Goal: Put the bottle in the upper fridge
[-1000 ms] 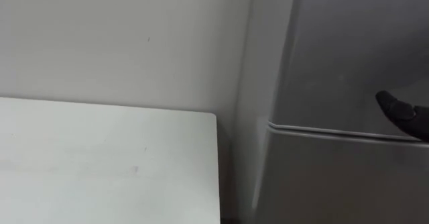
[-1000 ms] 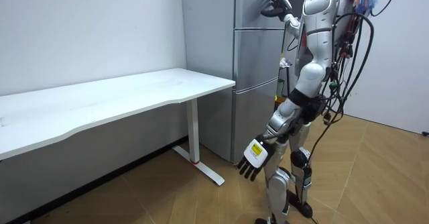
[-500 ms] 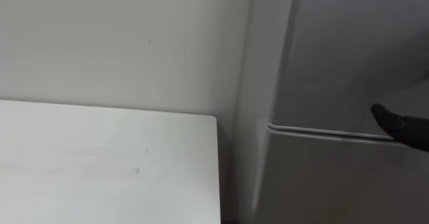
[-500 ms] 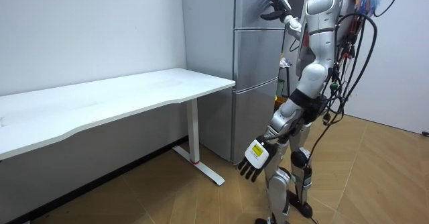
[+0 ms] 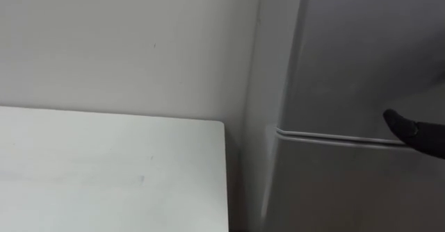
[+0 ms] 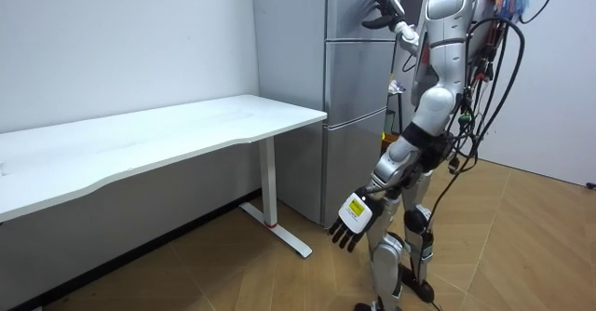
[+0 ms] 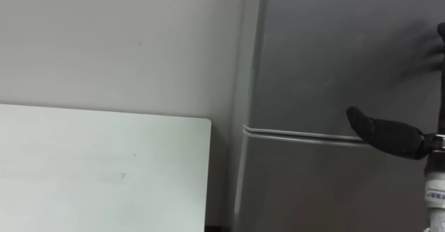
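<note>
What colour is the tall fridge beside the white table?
The tall fridge is plain silver-grey, best seen in the room view.

Grey fridge (image 6: 349, 78), doors shut, right in front of me.
Tall, plain, matt grey, upright against the wall, just beside the end of the white table (image 5: 104, 169). A thin pale seam (image 5: 334, 136) divides the upper door (image 5: 361, 51) from the door below (image 5: 348, 190). My right hand (image 7: 388, 136) is raised before the upper door, fingers straight.
</note>
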{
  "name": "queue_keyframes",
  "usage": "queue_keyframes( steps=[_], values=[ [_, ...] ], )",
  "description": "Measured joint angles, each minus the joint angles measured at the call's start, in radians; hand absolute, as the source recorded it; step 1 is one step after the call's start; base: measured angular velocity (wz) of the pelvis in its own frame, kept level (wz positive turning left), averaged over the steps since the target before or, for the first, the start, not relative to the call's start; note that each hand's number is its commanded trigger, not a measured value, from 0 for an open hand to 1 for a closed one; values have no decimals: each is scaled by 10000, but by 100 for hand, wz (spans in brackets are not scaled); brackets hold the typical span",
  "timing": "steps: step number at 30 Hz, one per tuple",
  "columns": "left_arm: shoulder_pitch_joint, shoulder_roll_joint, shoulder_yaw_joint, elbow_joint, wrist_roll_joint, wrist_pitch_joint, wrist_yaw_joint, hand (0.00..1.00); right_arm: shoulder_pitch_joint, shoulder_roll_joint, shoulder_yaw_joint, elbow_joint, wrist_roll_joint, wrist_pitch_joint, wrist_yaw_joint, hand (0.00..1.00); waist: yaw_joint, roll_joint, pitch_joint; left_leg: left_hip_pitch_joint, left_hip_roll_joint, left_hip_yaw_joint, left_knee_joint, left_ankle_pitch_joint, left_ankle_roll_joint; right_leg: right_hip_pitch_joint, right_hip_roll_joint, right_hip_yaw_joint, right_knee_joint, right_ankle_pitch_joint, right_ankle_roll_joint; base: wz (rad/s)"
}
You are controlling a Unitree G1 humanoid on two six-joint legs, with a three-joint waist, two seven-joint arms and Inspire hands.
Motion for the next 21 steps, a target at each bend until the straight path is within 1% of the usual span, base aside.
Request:
queue_keyframes(
  steps=[2, 6, 9, 12, 13, 15, 17, 18, 20, 21],
  values=[
    [46, 31, 12, -107, -7, -47, 0, 0, 2, 0, 6, 2, 32, 14, -117, 0, -6, -66, 18, -11, -2, 0, 11, 0, 0, 0, -2, 1, 0, 0, 0, 0],
    [98, 42, 11, -81, -26, -71, -41, 0, 56, -5, -32, -1, 32, 49, -306, 0, -75, -137, 10, -78, -19, -71, 33, -11, 15, -15, -3, -35, -84, 0, 11, 4],
    [102, 39, 20, 9, -33, -122, -83, 0, 165, -5, -170, -248, 292, 20, -325, 0, -255, -139, -3, -181, -48, -200, 67, -13, 22, -55, -22, -173, -79, 14, 28, 13],
    [126, 24, 72, 212, -31, -142, -85, 0, 225, -6, -491, -453, 554, 29, -311, 0, -326, -99, -15, -191, -52, -248, 48, -10, 28, -59, -27, -240, -75, 14, 29, 6],
    [218, 15, 101, 209, -34, -144, -78, 0, 228, -10, -709, -454, 723, 36, -318, 0, -333, -88, -15, -191, -50, -272, 49, -10, 27, -45, -27, -267, -78, 14, 28, 5],
    [243, -10, 187, 207, -35, -147, -24, 0, 230, -56, -982, -416, 1186, 204, -428, 0, -370, -58, -14, -195, -50, -328, 53, -11, 26, -22, -28, -316, -76, 14, 29, 9],
    [248, -61, 323, 204, -17, -158, -16, 0, 265, -56, -1372, -333, 1749, 470, -613, 0, -509, -6, -22, -246, -57, -379, 51, -11, 26, -55, -38, -384, -67, 12, 31, 8],
    [261, -81, 365, 204, -15, -159, -16, 0, 298, -56, -1474, -335, 1884, 495, -657, 0, -547, -11, -39, -248, -57, -377, 50, -11, 26, -58, -40, -387, -67, 12, 32, 0],
    [347, -86, 448, 204, -21, -159, -16, 0, 614, -62, -1877, -336, 2342, 541, -936, 0, -570, 108, -43, -230, -54, -347, 23, -11, 25, -64, -43, -391, -59, 8, 36, -2],
    [401, -88, 475, 199, -26, -160, -16, 0, 708, -63, -1963, -336, 2482, 557, -1015, 0, -572, 123, -39, -219, -54, -337, 15, -11, 25, -64, -42, -381, -57, 7, 38, -5]
  ],
)
